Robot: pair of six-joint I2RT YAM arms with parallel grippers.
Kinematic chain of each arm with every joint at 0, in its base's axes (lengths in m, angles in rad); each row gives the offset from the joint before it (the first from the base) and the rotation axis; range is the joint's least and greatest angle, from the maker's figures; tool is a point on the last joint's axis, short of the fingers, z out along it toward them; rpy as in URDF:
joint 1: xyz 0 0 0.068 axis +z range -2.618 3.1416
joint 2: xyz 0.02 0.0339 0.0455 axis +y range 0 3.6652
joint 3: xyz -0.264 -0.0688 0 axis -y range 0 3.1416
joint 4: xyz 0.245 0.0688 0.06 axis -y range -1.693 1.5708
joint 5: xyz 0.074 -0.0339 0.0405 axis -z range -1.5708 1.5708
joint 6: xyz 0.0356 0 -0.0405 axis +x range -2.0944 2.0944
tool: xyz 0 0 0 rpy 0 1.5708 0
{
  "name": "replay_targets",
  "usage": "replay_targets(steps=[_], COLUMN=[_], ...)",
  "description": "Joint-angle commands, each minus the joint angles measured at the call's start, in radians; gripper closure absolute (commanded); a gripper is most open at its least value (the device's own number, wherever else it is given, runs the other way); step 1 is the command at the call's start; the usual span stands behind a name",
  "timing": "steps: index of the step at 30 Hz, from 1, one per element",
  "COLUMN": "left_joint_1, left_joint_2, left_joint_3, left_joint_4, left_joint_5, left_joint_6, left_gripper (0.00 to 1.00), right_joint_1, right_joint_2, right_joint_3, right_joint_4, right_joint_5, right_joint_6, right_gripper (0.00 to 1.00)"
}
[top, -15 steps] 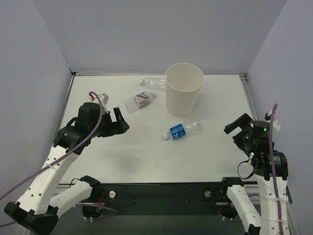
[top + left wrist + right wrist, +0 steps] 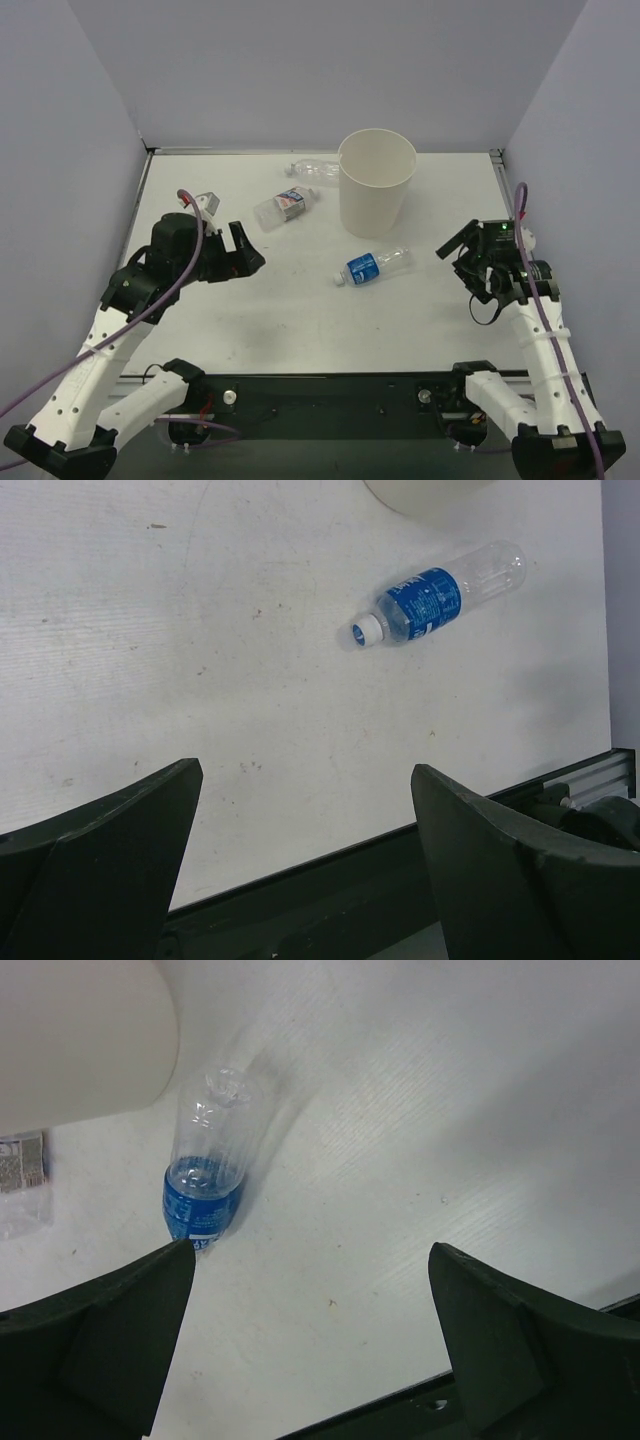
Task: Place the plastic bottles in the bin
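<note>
The off-white bin (image 2: 377, 200) stands upright at the back centre of the table. A blue-label bottle (image 2: 373, 265) lies on its side just in front of it. A second bottle with a white-red-blue label (image 2: 283, 207) lies to the bin's left, and an unlabelled one (image 2: 312, 168) lies behind that, against the bin. My left gripper (image 2: 247, 250) is open and empty, left of the blue-label bottle (image 2: 440, 595). My right gripper (image 2: 458, 260) is also open and empty, to the right of that bottle (image 2: 205, 1170), whose base faces it. The bin's wall (image 2: 80, 1040) fills the right wrist view's top left.
Lavender walls close the table on the left, back and right. A black rail (image 2: 330, 385) runs along the near edge between the arm bases. Purple cables trail from both arms.
My right gripper has swung left and forward toward the blue-label bottle. The left arm has shifted only slightly. The bottles and bin have not moved.
</note>
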Motion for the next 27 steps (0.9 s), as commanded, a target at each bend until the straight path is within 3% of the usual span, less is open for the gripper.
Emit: replay_targets(steps=[1,6,10,15,27], left_joint_1=[-0.004,-0.004,-0.002,-0.001,0.001], left_joint_2=[-0.026,-0.009,0.012,0.032,0.087], left_joint_3=[0.000,-0.007,0.030,0.053,0.101], left_joint_4=[0.060,0.083,0.065,0.057,0.092], left_joint_5=[0.038,0.055,0.039,0.037,0.029], left_joint_6=[0.003,0.011,0.025,0.006,0.045], left_gripper=[0.02,0.02,0.03,0.03,0.03], right_joint_1=[0.082,0.112,0.112,0.148,0.178], right_joint_2=[0.101,0.235,0.311,0.434,0.664], right_joint_3=[-0.008,-0.072,-0.120,-0.106,-0.052], right_joint_4=[0.096,0.314,0.414,0.541,0.652], right_joint_5=[0.048,-0.064,-0.051,-0.051,-0.009], right_joint_6=[0.070,0.090,0.145,0.099,0.102], right_gripper=[0.04,0.07,0.08,0.08,0.09])
